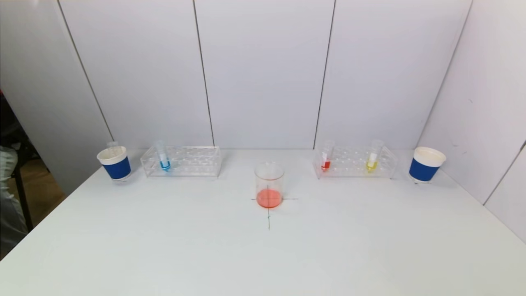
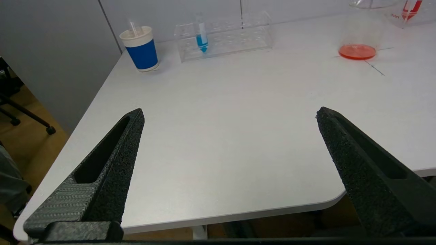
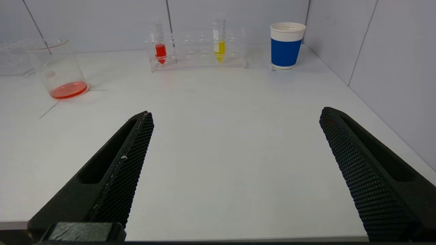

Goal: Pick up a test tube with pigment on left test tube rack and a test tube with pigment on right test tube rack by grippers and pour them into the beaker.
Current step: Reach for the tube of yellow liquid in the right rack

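- The table (image 1: 164, 255) is carrying everything along its far edge, leaving the near half free for the arms.
- Two clear racks, left rack (image 1: 183, 161) and right rack (image 1: 355, 162), are standing toward the far corners, propping up a blue tube (image 1: 163, 158), a red tube (image 1: 326, 158) and a yellow tube (image 1: 373, 158).
- The beaker (image 1: 269, 185) is sitting mid-table on a cross mark, holding some orange-red liquid.
- The left gripper (image 2: 230, 115) and right gripper (image 3: 236, 117) are hovering over the near edge, fingers spread wide and gripping nothing, probably ready to reach.
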Robot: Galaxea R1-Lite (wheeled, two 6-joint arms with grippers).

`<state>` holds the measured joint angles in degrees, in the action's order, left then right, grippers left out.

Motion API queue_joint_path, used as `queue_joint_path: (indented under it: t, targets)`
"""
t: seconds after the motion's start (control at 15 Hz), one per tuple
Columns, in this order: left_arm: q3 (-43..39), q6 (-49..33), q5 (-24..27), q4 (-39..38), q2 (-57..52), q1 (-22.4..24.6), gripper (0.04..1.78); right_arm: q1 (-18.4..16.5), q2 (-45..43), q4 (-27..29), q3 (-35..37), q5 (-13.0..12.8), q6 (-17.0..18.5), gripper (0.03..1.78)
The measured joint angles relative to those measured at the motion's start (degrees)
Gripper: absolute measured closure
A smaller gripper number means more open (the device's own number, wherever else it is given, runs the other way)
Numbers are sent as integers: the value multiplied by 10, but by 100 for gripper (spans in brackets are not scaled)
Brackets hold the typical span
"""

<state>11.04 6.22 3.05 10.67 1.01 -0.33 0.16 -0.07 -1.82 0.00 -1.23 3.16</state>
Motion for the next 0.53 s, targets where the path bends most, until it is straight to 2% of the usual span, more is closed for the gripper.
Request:
queue_joint_path:
  t: [0.27,0.53]
  targets:
    - [-77,-3,-4,-57,-10,0,6,0,0,0,0,0,0,4]
    - [-104,-2,-5,-97,-11,0,6,0,0,0,0,0,0,4]
